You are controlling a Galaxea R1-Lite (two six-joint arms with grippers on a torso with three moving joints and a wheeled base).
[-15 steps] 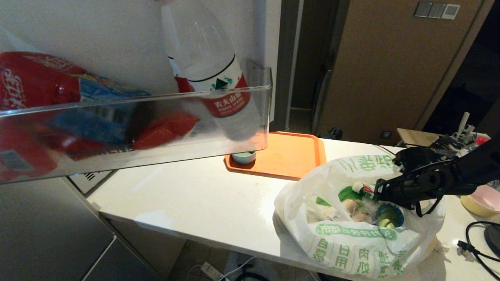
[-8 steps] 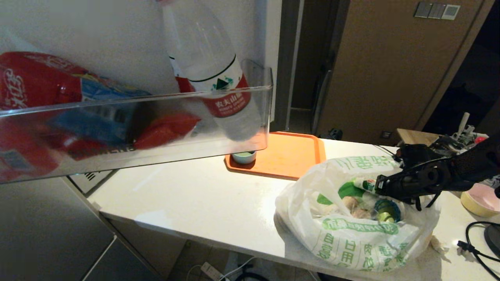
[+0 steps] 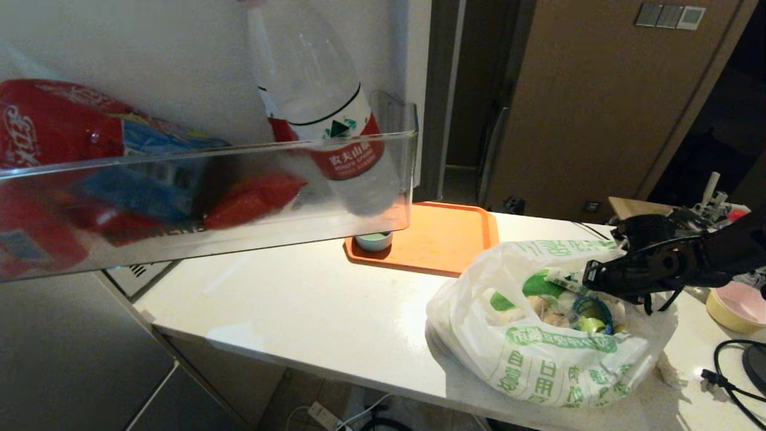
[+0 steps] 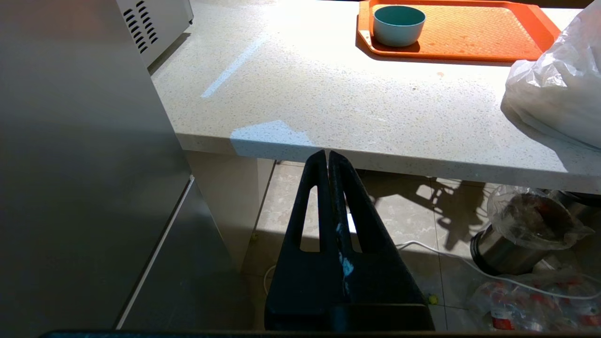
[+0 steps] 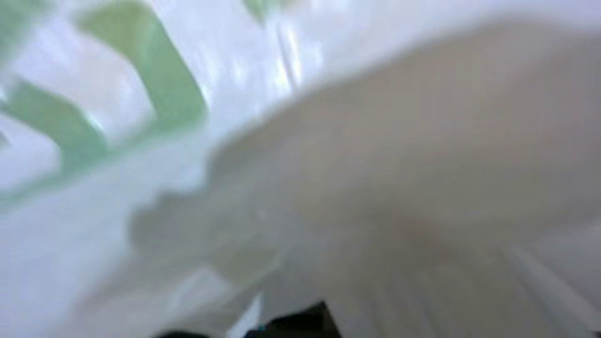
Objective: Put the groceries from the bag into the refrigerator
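The white bag with green characters sits open on the counter's right part. The groceries in it show as pale beige lumps, a yellow-green item and a white-and-green pack. My right gripper is shut at the bag's mouth, tips by that pack. Bag plastic fills the right wrist view, and I cannot tell whether anything is held. The refrigerator's open door bin hangs at the left. My left gripper is shut and parked below the counter edge, beside the steel refrigerator.
A clear water bottle and red packs fill the door bin. An orange tray with a teal cup lies behind the bag. A pale bowl and black cable are at the right edge. A trash bin stands on the floor.
My right gripper has drawn back to the right and slightly up at the bag's mouth. The bag has shifted and slumped a little rightward with it. The left arm is still.
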